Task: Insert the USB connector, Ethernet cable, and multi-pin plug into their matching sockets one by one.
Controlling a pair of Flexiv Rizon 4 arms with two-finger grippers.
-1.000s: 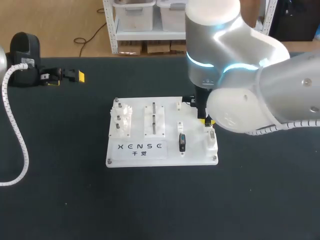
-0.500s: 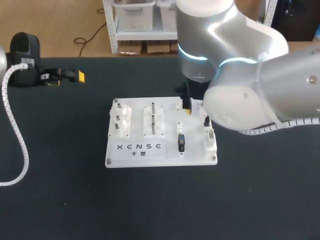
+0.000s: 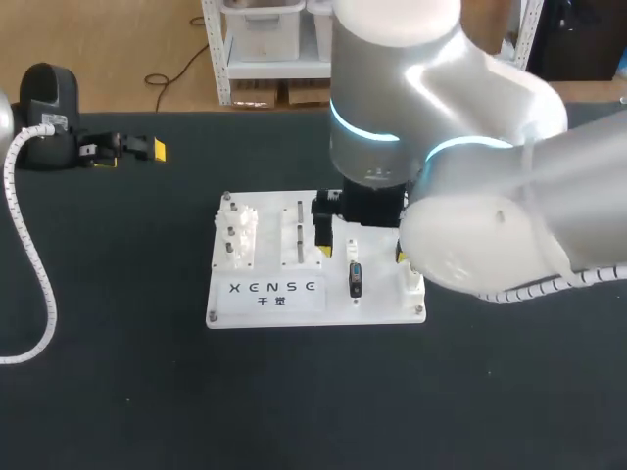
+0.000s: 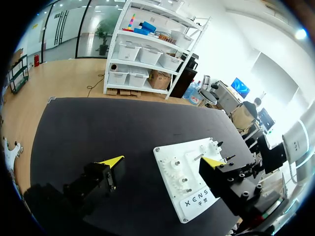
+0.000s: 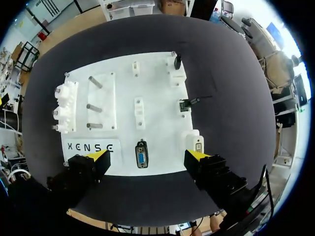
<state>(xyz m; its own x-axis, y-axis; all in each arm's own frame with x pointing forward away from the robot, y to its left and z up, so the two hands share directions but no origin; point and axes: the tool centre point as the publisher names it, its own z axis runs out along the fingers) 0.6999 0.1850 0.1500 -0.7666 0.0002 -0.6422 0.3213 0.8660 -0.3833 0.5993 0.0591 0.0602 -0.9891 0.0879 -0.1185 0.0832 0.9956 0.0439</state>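
Both the left claw [image 4: 165, 161] and right claw [image 5: 147, 155] gape wide, empty. On the socket board [image 5: 118, 73], the multi-pin plug [image 5: 141, 160] is still in its holder and the USB connector [image 5: 198, 146] looks seated; the Ethernet cable [image 5: 185, 104] is uncertain.

Just a black desk [image 3: 118, 392], plus what look like white gears [image 5: 64, 105] next to some metal pegs [image 5: 93, 106].

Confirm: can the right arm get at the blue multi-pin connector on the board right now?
Probably yes. The right gripper hangs open above the white board, the blue multi-pin connector lies straight below between its fingers, and nothing shows in between.
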